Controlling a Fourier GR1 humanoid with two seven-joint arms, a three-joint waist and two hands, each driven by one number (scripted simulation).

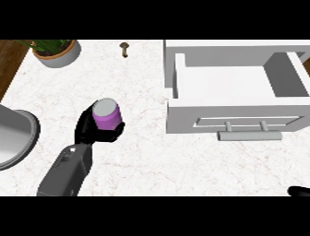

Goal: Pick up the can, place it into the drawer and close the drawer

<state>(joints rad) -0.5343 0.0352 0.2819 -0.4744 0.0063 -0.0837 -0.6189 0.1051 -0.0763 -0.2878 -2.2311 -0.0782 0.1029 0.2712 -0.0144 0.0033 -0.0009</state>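
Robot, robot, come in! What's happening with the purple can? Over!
Left hand curled round can, upright on counter. Right hand at lower right edge, fingers unclear. Drawer open, nothing visible inside. Path to it unblocked.

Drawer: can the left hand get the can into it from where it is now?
Probably yes. The left hand is curled round the can, the drawer stands open to its right, and nothing lies on the counter between them.
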